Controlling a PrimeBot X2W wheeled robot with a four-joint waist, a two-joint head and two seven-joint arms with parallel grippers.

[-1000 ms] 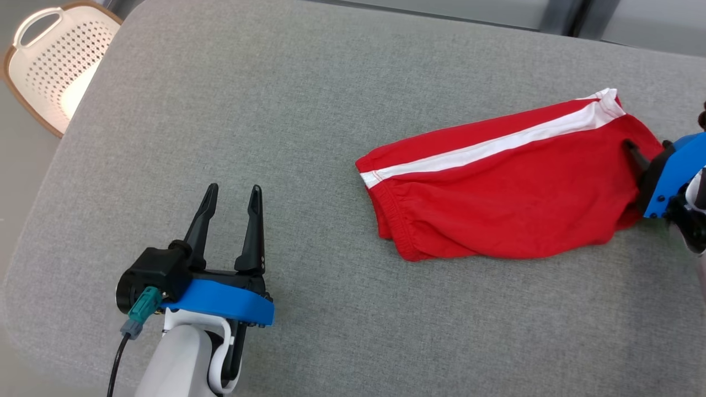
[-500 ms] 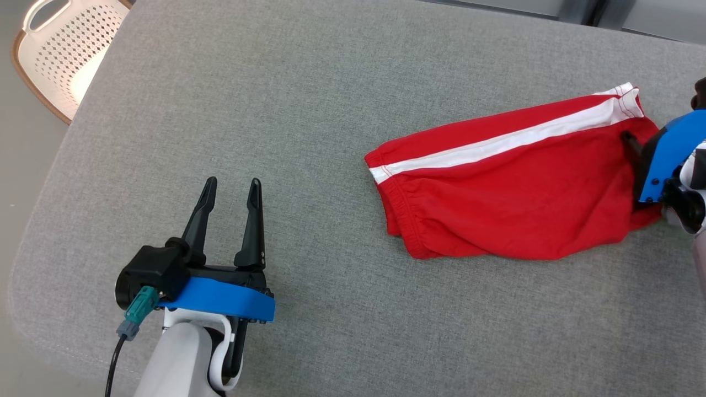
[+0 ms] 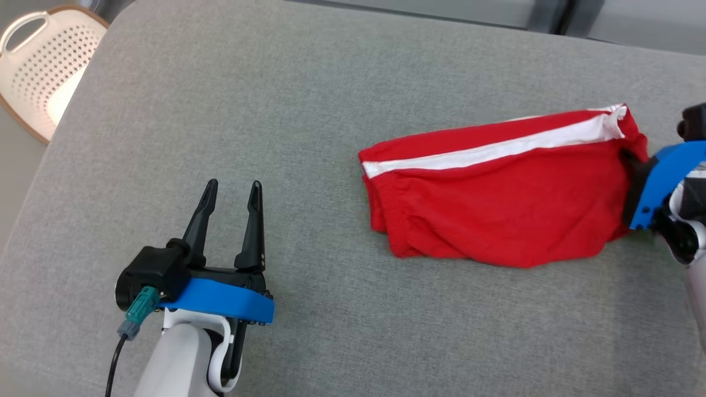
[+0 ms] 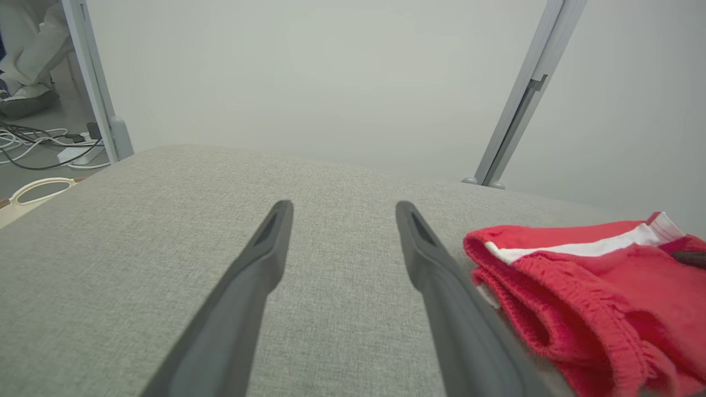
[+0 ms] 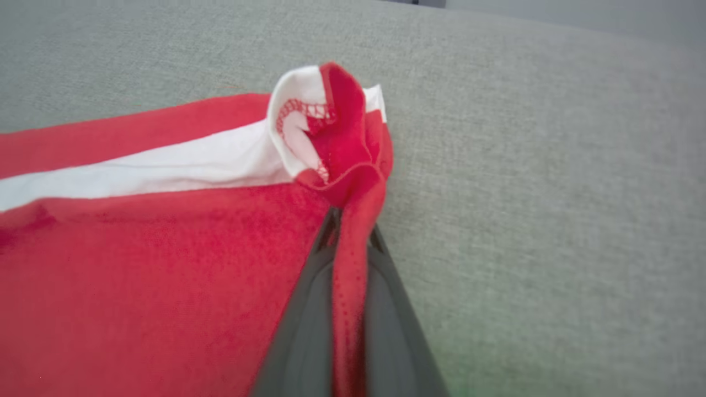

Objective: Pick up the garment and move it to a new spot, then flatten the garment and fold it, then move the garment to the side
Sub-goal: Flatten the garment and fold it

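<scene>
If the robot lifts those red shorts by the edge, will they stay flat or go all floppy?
Probably floppy: the red shorts bunch and curl where the right gripper pinches their edge, so the rest would likely hang down. They look thin and light, so lifting should be easy. Pushed on the rough grey cushion, they'd likely wrinkle rather than slide.

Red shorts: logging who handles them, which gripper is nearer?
Right. The right gripper is shut on the red shorts; the left gripper is open, well apart to their left.
</scene>
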